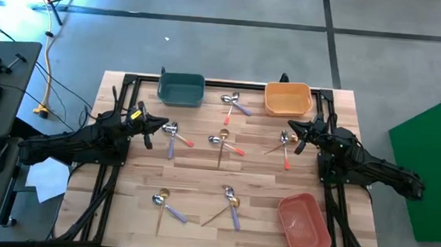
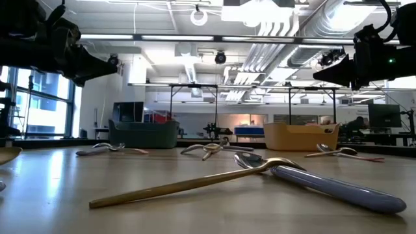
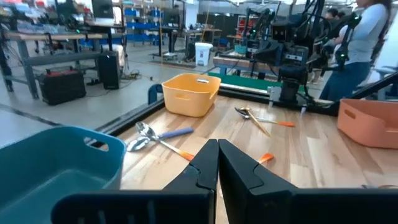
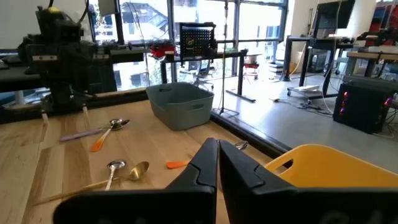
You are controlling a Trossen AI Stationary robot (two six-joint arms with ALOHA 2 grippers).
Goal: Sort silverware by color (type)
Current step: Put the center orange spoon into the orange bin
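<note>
Sorting not yet begun: slim gold, orange- and lavender-handled silverware (image 1: 223, 139) lies scattered mid-frame while clenched, empty left gripper (image 1: 163, 124) and right gripper (image 1: 285, 135) hover; next, one must open over a spoon

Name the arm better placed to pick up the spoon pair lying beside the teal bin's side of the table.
Left. Its shut end effector hovers right beside that spoon pair, below the teal bin. The right end effector, also shut, sits across the table near the orange bin.
</note>
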